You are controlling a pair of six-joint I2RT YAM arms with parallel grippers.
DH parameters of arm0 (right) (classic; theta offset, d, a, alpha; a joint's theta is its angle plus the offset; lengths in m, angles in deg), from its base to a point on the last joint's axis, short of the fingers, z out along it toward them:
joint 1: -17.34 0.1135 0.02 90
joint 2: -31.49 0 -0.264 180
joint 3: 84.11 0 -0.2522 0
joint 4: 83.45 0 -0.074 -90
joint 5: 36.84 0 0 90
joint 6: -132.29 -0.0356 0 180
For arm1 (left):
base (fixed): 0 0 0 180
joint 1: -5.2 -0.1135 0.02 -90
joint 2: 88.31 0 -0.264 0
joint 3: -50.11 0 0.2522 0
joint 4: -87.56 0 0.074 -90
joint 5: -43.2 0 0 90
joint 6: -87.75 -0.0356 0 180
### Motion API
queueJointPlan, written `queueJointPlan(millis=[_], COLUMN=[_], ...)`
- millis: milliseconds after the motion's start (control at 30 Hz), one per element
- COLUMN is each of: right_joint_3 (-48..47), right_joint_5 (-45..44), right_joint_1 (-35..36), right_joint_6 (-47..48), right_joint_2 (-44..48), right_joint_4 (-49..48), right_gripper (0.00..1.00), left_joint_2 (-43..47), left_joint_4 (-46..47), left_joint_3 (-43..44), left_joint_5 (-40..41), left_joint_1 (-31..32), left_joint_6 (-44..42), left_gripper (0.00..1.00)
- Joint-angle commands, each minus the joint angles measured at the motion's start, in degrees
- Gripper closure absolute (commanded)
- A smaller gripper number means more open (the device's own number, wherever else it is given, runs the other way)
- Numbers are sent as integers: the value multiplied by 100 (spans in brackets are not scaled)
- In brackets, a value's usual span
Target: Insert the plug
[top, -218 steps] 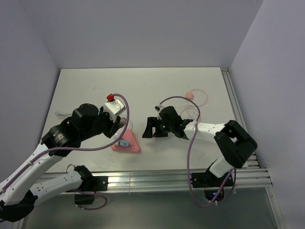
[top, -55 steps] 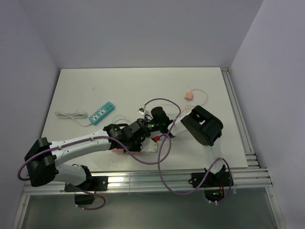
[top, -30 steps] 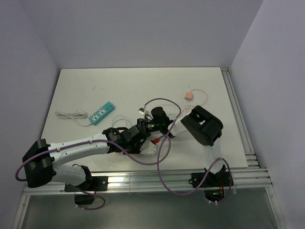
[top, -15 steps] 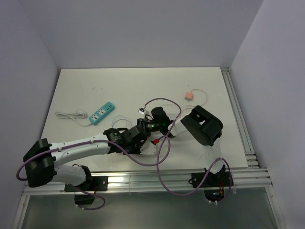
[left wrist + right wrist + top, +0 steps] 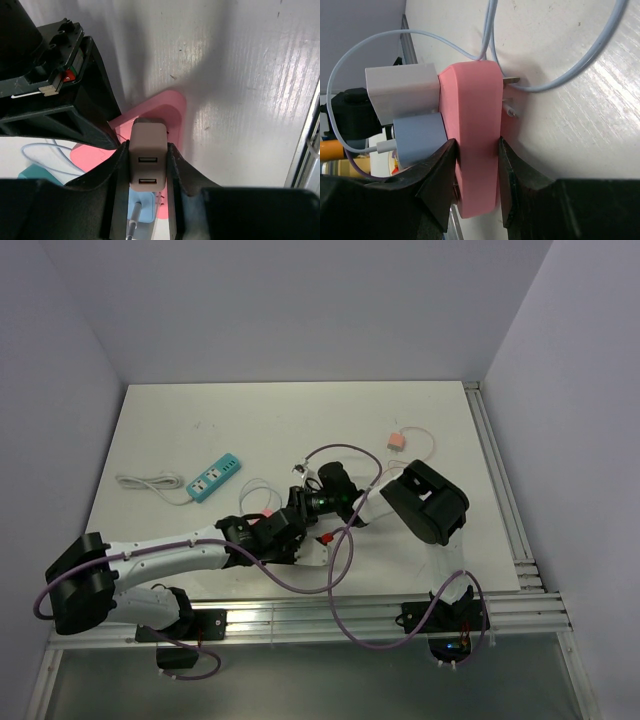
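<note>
A beige plug [image 5: 147, 160] with two USB ports sits between the fingers of my left gripper [image 5: 146, 152], which is shut on it. Its far end meets the pink socket block [image 5: 165, 107]. In the right wrist view my right gripper [image 5: 475, 155] is shut on that pink block [image 5: 472, 130], which stands on edge. The beige plug [image 5: 402, 90] and a blue plug [image 5: 417, 137] sit against the block's left face. Metal prongs [image 5: 512, 80] stick out of the block's other face. From above, both grippers [image 5: 295, 522] meet at the table's near middle.
A teal power strip [image 5: 215, 477] with a white cord lies at the left. A small pink plug [image 5: 397, 440] with a thin looped cable rests at the back right. A pale blue cable [image 5: 360, 55] loops from the blue plug around the block. Metal rails [image 5: 505, 490] run along the right edge.
My left wrist has come down against the right gripper. My left grip is unchanged, but my right gripper has closed on the pink block.
</note>
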Motion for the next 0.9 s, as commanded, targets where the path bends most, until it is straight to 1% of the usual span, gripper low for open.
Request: queueJointPlan(millis=[0, 167, 333, 467, 633, 800, 833, 867], right_joint_3=[-251, -260, -224, -207, -233, -216, -216, -216], right_joint_5=[179, 179, 161, 196, 232, 267, 267, 249], right_joint_1=[220, 282, 274, 273, 274, 273, 273, 282], right_joint_6=[307, 255, 299, 246, 246, 220, 237, 220], right_joint_2=[-18, -27, 43, 78, 105, 87, 78, 78], right_joint_4=[596, 686, 685, 615, 624, 510, 501, 510], right_gripper=[100, 100, 100, 100, 100, 100, 100, 100], left_joint_2=[-556, -829, -952, -944, -865, -803, -751, -750], left_joint_4=[-270, -147, -261, -296, -296, -472, -498, -551], left_joint_3=[-487, -610, -628, -628, -514, -277, -250, -207], left_joint_5=[-314, -446, -876, -982, -1149, -1061, -1070, -1105], left_joint_1=[-29, -90, -213, -345, -346, -363, -363, -372], left_joint_6=[-169, -247, -230, -230, -186, -142, -134, -133], left_gripper=[100, 100, 100, 100, 100, 100, 99, 92])
